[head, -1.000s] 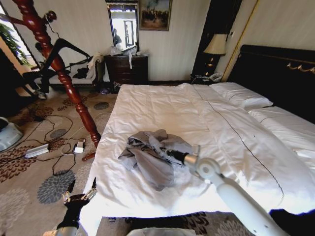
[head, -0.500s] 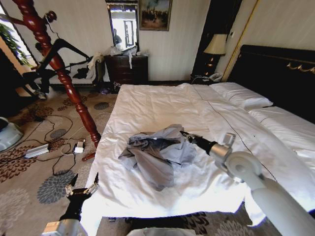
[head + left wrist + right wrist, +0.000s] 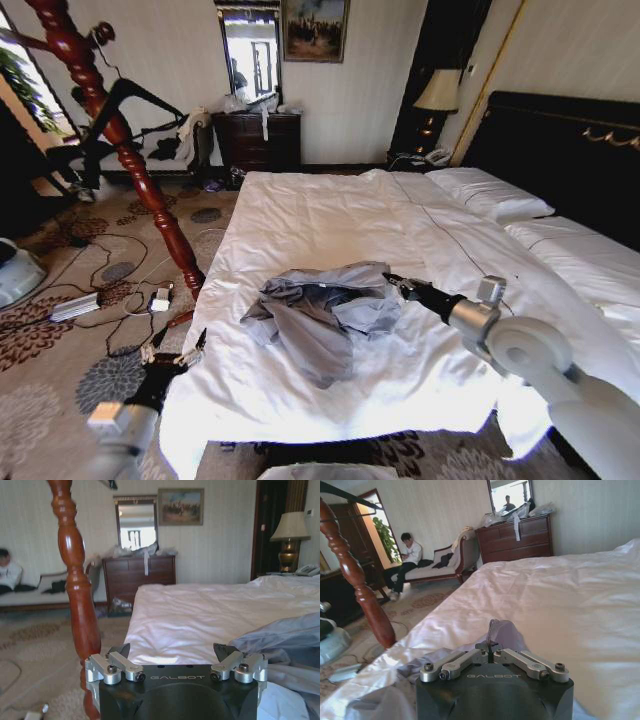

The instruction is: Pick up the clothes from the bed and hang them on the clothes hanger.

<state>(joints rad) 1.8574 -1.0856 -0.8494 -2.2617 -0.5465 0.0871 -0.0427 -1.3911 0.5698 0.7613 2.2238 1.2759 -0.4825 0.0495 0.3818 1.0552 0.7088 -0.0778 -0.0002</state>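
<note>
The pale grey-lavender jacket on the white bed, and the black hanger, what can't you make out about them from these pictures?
- Pale grey-lavender jacket: crumpled, so zip and sleeves are folded out of sight in the head view.
- Right gripper: shut on a fold of jacket; the gripper body hides how much cloth it holds.
- Slim black hanger on the red wooden post: too small for its hook to show.
- Left gripper: open at the bed's edge.

Thin pale grey-lavender jacket [image 3: 325, 310]: crumpled heap, near foot of wide white-duvet bed [image 3: 330, 215] with black headboard. Slim black triangular hanger [image 3: 125, 100]: hung on red wooden post.
</note>
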